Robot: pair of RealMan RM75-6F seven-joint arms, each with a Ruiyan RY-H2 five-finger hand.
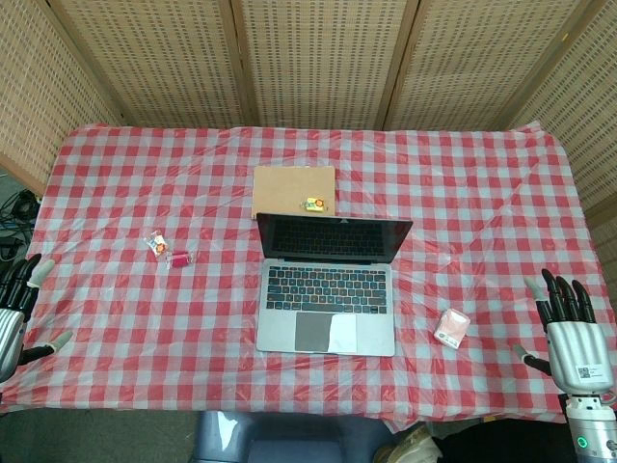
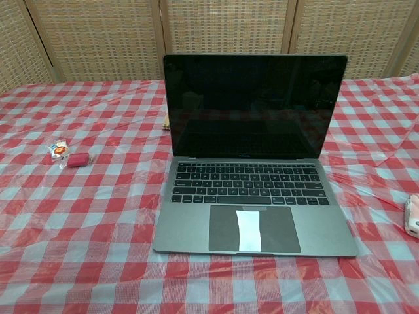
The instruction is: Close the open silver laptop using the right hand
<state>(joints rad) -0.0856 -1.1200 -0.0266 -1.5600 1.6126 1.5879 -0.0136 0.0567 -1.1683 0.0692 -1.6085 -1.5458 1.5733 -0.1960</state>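
The silver laptop (image 1: 328, 289) (image 2: 252, 176) stands open in the middle of the checked tablecloth, its dark screen upright and facing me. A white slip lies on its trackpad (image 2: 249, 230). My right hand (image 1: 571, 328) hovers at the table's right front corner, fingers spread, holding nothing, well to the right of the laptop. My left hand (image 1: 17, 311) is at the left front edge, also open and empty. Neither hand shows in the chest view.
A brown cardboard sheet (image 1: 293, 189) lies behind the laptop with a small wrapped sweet on it. Wrapped sweets (image 1: 166, 249) (image 2: 71, 155) sit to the left. A small pink-and-white box (image 1: 451, 327) (image 2: 412, 216) rests right of the laptop. Wicker screens (image 1: 318, 58) stand behind the table.
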